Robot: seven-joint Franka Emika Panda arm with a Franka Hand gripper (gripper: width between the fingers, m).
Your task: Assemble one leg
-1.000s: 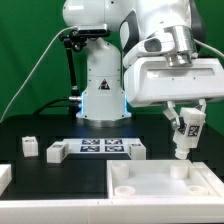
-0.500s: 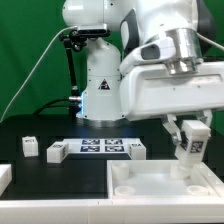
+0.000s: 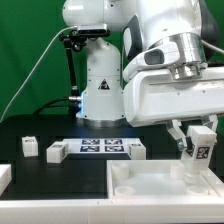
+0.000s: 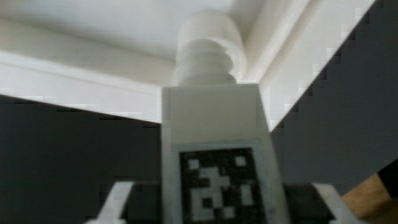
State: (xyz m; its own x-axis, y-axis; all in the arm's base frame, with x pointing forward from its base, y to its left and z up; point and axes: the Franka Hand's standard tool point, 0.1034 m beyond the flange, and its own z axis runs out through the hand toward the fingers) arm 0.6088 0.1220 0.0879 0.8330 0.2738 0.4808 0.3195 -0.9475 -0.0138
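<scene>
The gripper [image 3: 200, 138] is clamped on the leg [image 3: 201, 155], held a little tilted at the exterior view's lower right, just above the big white tray-like piece [image 3: 150, 186]; lowered at that slant, I reckon its peg [image 4: 210, 55] could catch on that piece and twist in the grip.

A black bench [image 3: 60, 178] stands in front of a green backdrop [image 3: 25, 50]. In the exterior view, the marker board [image 3: 100, 147] lies flat near the middle of the bench, its black-and-white tags facing up. A small white block [image 3: 56, 151] sits just beside the board's end on the exterior view's left. A second white block [image 3: 135, 151] sits just beside its other end. A third white block [image 3: 29, 146] stands further left, apart. A large flat white tray-like piece [image 3: 150, 195] fills the near right, with round recesses at the corners that show. A black upright stand [image 3: 68, 70] rises at the back.
</scene>
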